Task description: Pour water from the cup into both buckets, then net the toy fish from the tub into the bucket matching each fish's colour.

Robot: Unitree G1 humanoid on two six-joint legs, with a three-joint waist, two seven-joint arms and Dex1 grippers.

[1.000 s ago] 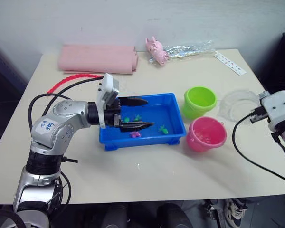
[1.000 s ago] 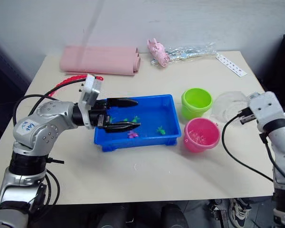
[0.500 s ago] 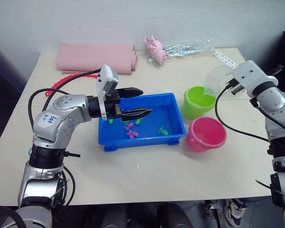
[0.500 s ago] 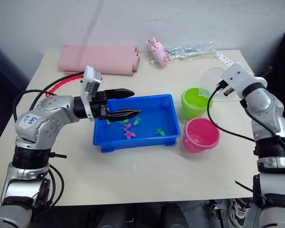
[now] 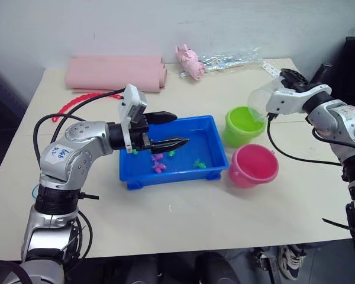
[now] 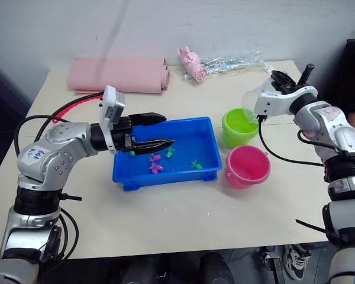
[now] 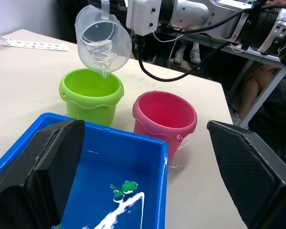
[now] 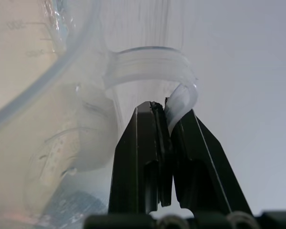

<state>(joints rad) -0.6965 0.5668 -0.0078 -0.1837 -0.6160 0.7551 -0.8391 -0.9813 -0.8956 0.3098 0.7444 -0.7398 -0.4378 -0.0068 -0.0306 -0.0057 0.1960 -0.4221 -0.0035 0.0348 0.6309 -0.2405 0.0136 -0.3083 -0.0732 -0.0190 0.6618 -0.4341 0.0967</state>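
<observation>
The clear cup (image 5: 261,99) hangs tilted, spout down, over the lime green bucket (image 5: 242,126), with water pooled at the spout (image 7: 104,71). My right gripper (image 8: 164,118) is shut on the cup's small handle. The pink bucket (image 5: 253,166) stands just in front of the green one. My left gripper (image 5: 182,129) hovers open over the left half of the blue tub (image 5: 165,179), holding nothing. In the tub lie a pink fish (image 5: 158,163) and green fish (image 5: 198,164), with another green fish (image 5: 171,153) under the fingers.
A rolled pink cloth (image 5: 115,73) lies at the back left with a red bead chain (image 5: 77,103) in front of it. A pink toy (image 5: 188,61), clear wrapping (image 5: 231,59) and a white strip (image 5: 271,68) lie at the back.
My right arm moved the cup over from the right and tipped it over the green bucket. My left gripper stayed open over the tub; the fish drifted a little.
</observation>
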